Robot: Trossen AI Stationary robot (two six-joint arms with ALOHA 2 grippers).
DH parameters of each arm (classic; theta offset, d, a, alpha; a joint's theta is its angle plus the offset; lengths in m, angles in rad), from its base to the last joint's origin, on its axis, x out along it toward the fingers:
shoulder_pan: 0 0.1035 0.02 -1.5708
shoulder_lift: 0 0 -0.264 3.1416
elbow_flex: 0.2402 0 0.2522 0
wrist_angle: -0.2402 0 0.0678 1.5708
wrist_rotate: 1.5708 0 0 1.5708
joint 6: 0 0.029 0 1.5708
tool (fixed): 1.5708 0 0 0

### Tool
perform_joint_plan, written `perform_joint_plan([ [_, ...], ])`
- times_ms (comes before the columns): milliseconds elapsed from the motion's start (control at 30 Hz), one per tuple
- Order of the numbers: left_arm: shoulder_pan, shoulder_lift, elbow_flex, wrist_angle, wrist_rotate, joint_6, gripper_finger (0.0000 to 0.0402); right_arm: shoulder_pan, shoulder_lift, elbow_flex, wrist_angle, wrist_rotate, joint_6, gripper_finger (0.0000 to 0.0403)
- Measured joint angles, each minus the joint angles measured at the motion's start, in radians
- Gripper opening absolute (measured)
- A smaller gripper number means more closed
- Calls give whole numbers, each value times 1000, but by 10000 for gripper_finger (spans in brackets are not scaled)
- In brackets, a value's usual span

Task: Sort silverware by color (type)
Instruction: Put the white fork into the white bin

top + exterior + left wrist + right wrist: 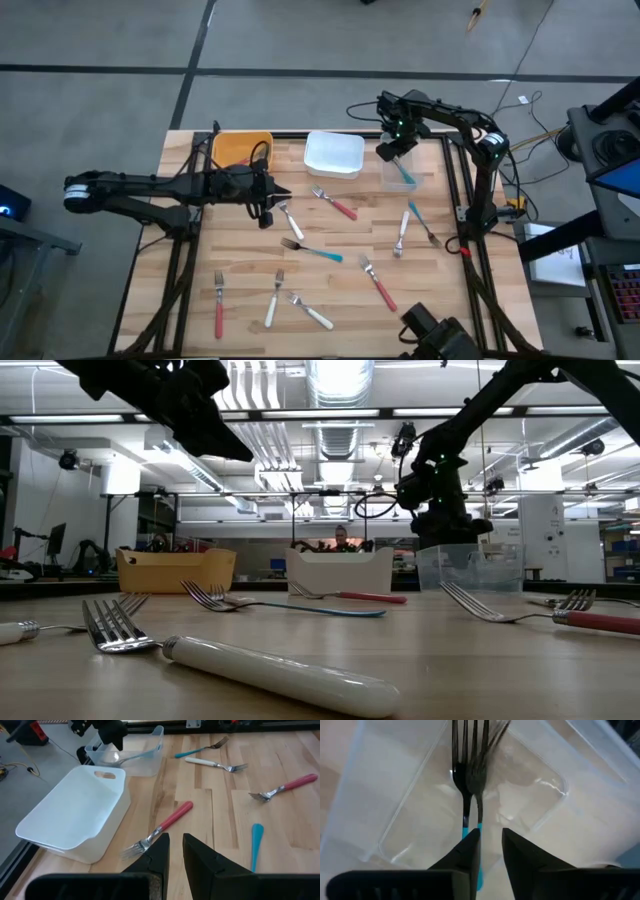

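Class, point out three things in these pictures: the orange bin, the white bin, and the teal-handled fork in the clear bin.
orange bin (pixel 238 148): high view, on its floor.
white bin (pixel 333 153): high view, on its floor.
teal-handled fork (pixel 465 775): right wrist view, on the neck below the tines.
clear bin (pixel 540 795): right wrist view, on its floor.

Three bins stood along the far edge of the pale wooden table (pixel 240 330), orange plastic bin (pixel 240 148) left, white plastic bin (pixel 334 154) middle, clear plastic bin (pixel 400 172) right holding a teal-handled fork (pixel 470 795), coloured-handled metal forks (pixel 330 202) scattered nearer.

White-handled fork (pixel 250 670) nearest, right hand (pixel 445 520) above clear bin (pixel 470 568)
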Motion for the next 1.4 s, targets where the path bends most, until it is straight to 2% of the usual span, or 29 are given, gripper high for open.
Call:
perform_joint_plan([
  [167,0,0,-25,7,0,0,36,3,-26,0,6,1,1,98],
  [333,2,0,-46,6,0,0,36,40,-106,-9,66,1,11,102],
  [667,1,0,-33,-3,0,2,36,235,-378,-112,347,0,47,81],
  [1000,1,0,-33,-99,10,-164,36,472,-607,-258,517,0,90,69],
  [1300,0,36,-33,-136,16,-385,36,627,-677,-403,583,0,126,68],
  [1400,1,53,-33,-151,61,-472,36,660,-680,-450,587,0,131,71],
])
